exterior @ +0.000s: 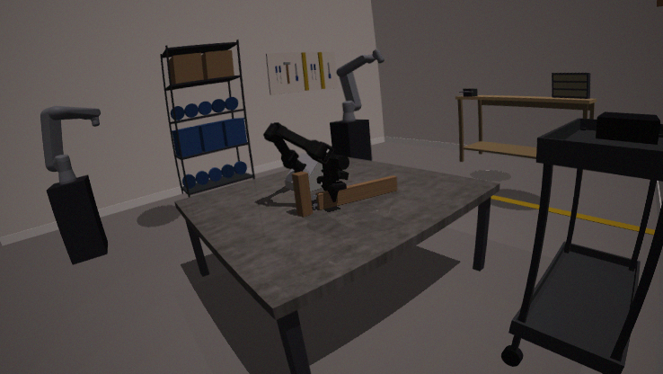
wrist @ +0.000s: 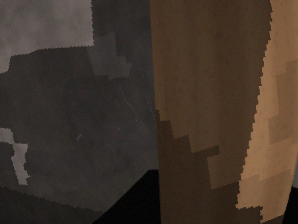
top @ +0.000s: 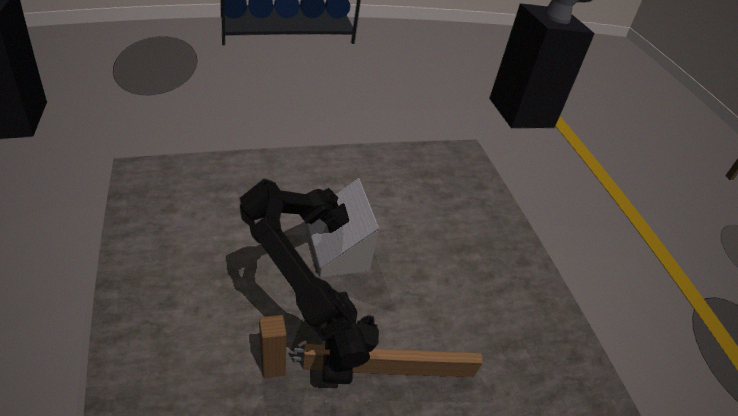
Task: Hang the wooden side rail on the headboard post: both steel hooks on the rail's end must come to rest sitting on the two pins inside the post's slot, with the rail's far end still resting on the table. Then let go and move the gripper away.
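We see the end effector (top: pixel 335 361) clenched on the rail (top: pixel 413 362), gripping it near the hooked end. The rail lies roughly crosswise in the top view, its far end (top: pixel 472 364) down on the worktop (top: pixel 465 232). From the exterior view the rail (exterior: pixel 366 189) slopes, gripped end lifted, far end low. The hooks (top: pixel 297 354) stick out from the rail's near end, just beside the post (top: pixel 272 345) but apart from it; we note a narrow gap between them. The post stands upright on the worktop. We cannot make out the slot or pins. In the wrist view the rail (wrist: pixel 220 76) fills the right half, running top to bottom, with worktop grey at upper left. A pale wedge block (top: pixel 345 235) sits behind the arm, near its base.
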Tool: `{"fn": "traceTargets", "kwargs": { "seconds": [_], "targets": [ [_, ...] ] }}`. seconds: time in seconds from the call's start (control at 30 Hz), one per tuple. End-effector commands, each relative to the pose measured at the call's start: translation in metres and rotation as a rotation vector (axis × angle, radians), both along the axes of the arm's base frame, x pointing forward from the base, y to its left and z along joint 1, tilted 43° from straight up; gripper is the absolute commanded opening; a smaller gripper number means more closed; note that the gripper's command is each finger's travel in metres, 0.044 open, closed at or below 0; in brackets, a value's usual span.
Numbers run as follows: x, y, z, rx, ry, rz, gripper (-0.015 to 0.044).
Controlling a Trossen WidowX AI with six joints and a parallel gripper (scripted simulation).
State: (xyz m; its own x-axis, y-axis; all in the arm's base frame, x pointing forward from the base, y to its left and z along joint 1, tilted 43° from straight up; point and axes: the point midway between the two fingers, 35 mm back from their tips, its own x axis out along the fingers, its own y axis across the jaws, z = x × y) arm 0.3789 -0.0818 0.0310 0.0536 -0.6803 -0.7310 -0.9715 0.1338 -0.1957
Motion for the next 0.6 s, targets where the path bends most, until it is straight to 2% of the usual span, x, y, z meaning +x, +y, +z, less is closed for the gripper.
{"fn": "traceTargets", "kwargs": {
  "seconds": [0.0, 0.57],
  "targets": [
    [-0.007, 0.000, 0.000, -0.005, 0.042, 0.033, 0.0000],
    [-0.017, 0.000, -0.001, -0.013, 0.144, 0.141, 0.0000]
  ]
}}
